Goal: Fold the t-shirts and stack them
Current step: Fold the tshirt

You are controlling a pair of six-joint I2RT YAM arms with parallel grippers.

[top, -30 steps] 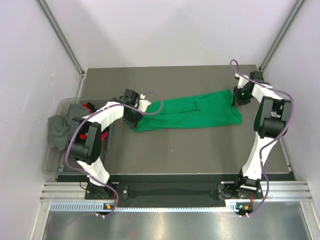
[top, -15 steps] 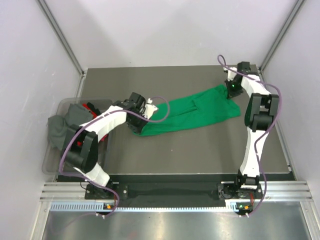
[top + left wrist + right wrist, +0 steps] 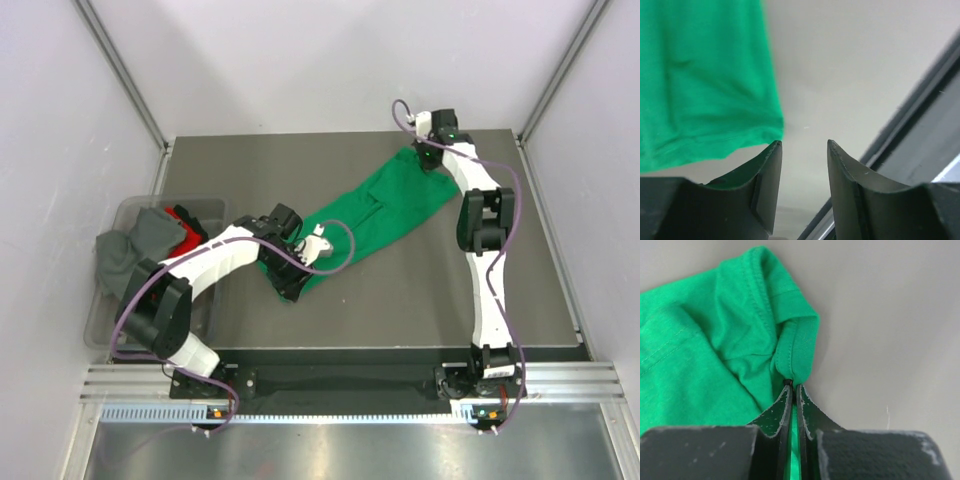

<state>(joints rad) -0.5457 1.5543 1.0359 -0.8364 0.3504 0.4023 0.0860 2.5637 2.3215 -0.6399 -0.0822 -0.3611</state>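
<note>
**Green t-shirt lies slantwise, pinched at its far end**

The clear plastic bin (image 3: 100,325) at the desk's (image 3: 400,300) left edge holds a grey t-shirt (image 3: 125,255), spilling over its left rim, and a red t-shirt (image 3: 188,228) beside it. The green t-shirt (image 3: 385,205) lies on the desk, bunched long and narrow. Its long axis runs diagonally, near-left to far-right. The right end effector (image 3: 793,390) is clamped on a folded hem at the far-right tip. The left end effector (image 3: 804,170) sits at the near-left end with its jaws apart and nothing between them; the cloth's edge lies just beside one finger.
</note>
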